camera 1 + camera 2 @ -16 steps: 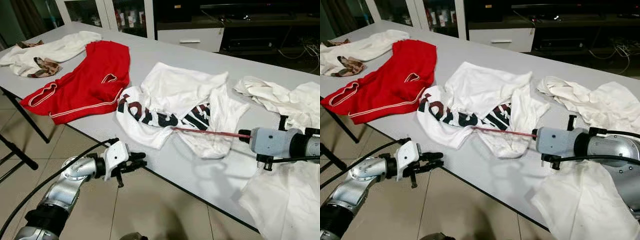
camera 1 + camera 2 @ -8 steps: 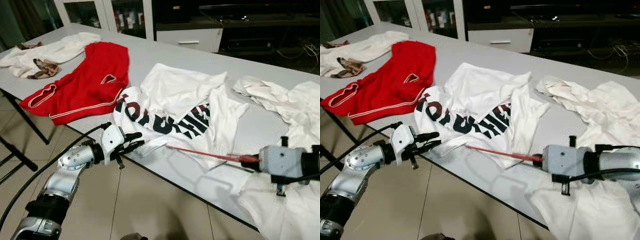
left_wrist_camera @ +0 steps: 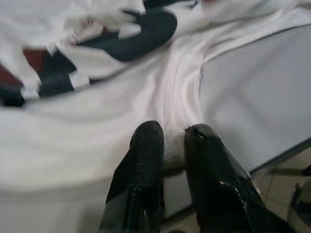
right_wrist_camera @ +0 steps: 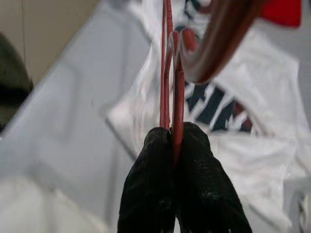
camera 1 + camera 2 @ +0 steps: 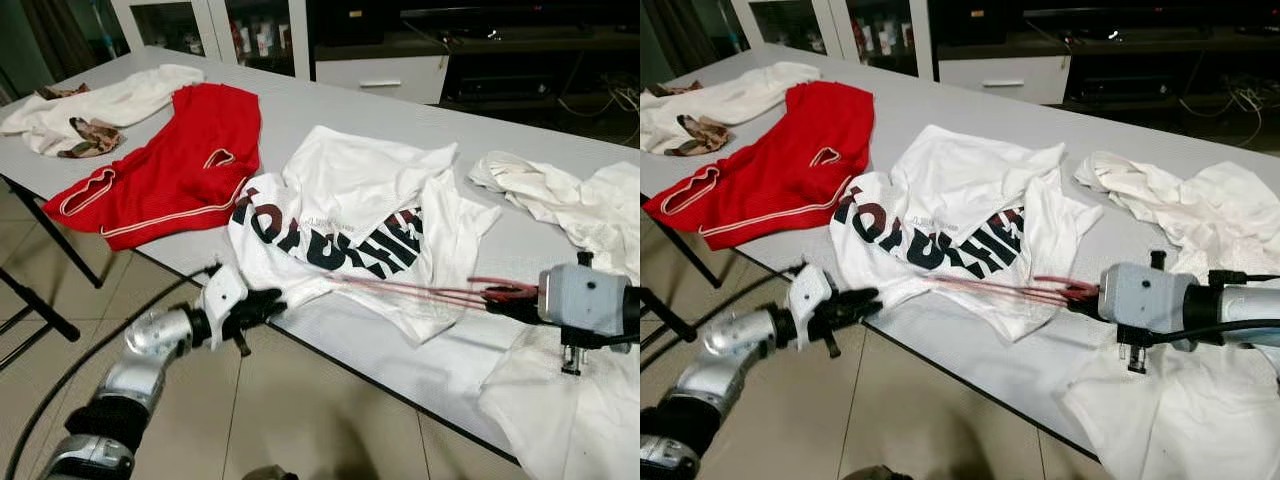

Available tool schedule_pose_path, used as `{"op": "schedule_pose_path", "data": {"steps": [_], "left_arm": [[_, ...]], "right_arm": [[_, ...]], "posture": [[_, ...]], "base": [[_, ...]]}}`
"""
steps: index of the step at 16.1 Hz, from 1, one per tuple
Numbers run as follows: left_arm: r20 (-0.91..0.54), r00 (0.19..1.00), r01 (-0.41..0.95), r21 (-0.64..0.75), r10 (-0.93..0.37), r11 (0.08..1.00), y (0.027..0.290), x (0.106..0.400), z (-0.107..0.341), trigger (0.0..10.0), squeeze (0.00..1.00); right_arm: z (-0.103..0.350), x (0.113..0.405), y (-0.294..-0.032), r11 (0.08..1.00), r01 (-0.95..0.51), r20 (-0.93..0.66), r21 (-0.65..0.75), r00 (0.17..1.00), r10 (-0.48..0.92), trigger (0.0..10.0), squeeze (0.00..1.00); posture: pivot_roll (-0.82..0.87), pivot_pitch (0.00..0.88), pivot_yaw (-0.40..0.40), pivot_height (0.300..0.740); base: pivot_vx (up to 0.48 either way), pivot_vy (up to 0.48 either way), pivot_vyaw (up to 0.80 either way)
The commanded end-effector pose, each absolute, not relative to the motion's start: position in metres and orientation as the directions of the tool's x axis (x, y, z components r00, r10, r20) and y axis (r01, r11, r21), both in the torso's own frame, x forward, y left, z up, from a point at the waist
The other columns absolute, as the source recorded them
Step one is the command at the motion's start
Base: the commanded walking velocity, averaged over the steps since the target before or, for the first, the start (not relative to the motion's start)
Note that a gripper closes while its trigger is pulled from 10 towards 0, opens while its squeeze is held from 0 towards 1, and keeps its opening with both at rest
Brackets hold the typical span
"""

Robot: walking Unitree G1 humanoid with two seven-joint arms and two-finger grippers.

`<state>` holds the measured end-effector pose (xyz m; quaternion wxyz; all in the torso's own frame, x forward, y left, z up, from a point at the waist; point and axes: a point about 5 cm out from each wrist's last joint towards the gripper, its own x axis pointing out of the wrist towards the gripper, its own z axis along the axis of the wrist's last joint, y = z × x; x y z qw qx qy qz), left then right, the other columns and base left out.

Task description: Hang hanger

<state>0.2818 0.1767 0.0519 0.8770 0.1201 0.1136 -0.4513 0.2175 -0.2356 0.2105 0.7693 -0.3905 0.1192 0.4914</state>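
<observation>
The right end effector (image 5: 1085, 295) clamps the red hanger (image 5: 990, 290); the left end effector (image 3: 167, 145) pinches the printed shirt (image 5: 330, 235) hem (lower left), which could slip free.

Probably a home: glass-fronted cabinets (image 5: 200, 25), clothes-strewn table (image 5: 330, 100).

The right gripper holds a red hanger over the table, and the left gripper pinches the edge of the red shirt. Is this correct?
Not quite. The left gripper pinches the edge of the white printed T-shirt, as the left wrist view shows. The right gripper does hold the red hanger.
</observation>
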Motion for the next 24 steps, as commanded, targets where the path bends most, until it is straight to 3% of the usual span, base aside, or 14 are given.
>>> {"op": "schedule_pose_path", "data": {"steps": [1,6,7,8,9,10,11,14,17,24], "left_arm": [[-0.275,0.576,0.814,0.104,-0.77,0.571,0.177,0.287,0.057,10.0,1.0],[-0.337,0.557,0.824,0.115,-0.759,0.555,0.175,0.285,0.046,10.0,1.0],[-0.379,0.521,0.845,0.104,-0.765,0.524,0.176,0.28,0.04,10.0,0.55],[-0.394,0.498,0.857,0.088,-0.773,0.507,0.176,0.278,0.037,10.0,0.28],[-0.401,0.489,0.86,0.071,-0.775,0.506,0.177,0.276,0.035,4.4,0.0],[-0.417,0.474,0.863,0.045,-0.776,0.503,0.178,0.273,0.032,1.6,0.0],[-0.426,0.46,0.868,0.031,-0.779,0.495,0.178,0.271,0.03,0.0,0.0],[-0.455,0.364,0.906,-0.03,-0.813,0.422,0.176,0.261,0.025,0.0,0.0],[-0.444,0.343,0.924,-0.001,-0.828,0.383,0.175,0.261,0.03,0.0,0.0],[-0.314,0.479,0.877,0.132,-0.82,0.462,0.176,0.282,0.055,0.0,0.0]], "right_arm": [[0.227,0.217,-0.23,0.225,-0.834,-0.504,-0.504,0.496,0.707,10.0,0.0],[0.246,0.214,-0.221,0.267,-0.833,-0.377,-0.484,0.474,0.796,10.0,0.0],[0.247,0.217,-0.22,0.279,-0.823,-0.365,-0.494,0.488,0.793,10.0,0.0],[0.248,0.219,-0.219,0.286,-0.817,-0.358,-0.501,0.497,0.79,10.0,0.0],[0.248,0.219,-0.218,0.292,-0.814,-0.352,-0.502,0.501,0.791,10.0,0.0],[0.25,0.219,-0.217,0.299,-0.811,-0.342,-0.503,0.504,0.793,10.0,0.0],[0.251,0.219,-0.216,0.301,-0.81,-0.335,-0.504,0.504,0.796,10.0,0.0],[0.256,0.222,-0.211,0.313,-0.794,-0.293,-0.52,0.511,0.808,10.0,0.0],[0.257,0.223,-0.209,0.316,-0.791,-0.286,-0.524,0.513,0.809,10.0,0.0],[0.24,0.212,-0.215,0.261,-0.852,-0.413,-0.453,0.46,0.786,10.0,0.0]], "posture": [[-0.13,0.0,0.105,0.736],[-0.13,0.0,0.103,0.736],[-0.13,0.0,0.102,0.736],[-0.13,0.0,0.101,0.736],[-0.13,0.0,0.101,0.736],[-0.13,0.0,0.1,0.736],[-0.13,0.0,0.1,0.736],[-0.12,0.0,0.099,0.736],[-0.12,0.0,0.098,0.736],[-0.13,0.0,0.096,0.736]], "base": [[0.0,0.0,0.0],[0.0,0.0,0.0],[0.0,0.0,0.0],[0.0,0.0,0.0],[0.0,0.0,0.0],[0.0,0.0,0.0],[0.0,0.0,0.0],[0.0,0.0,0.0],[0.0,0.0,0.0],[0.0,0.0,0.0]]}}
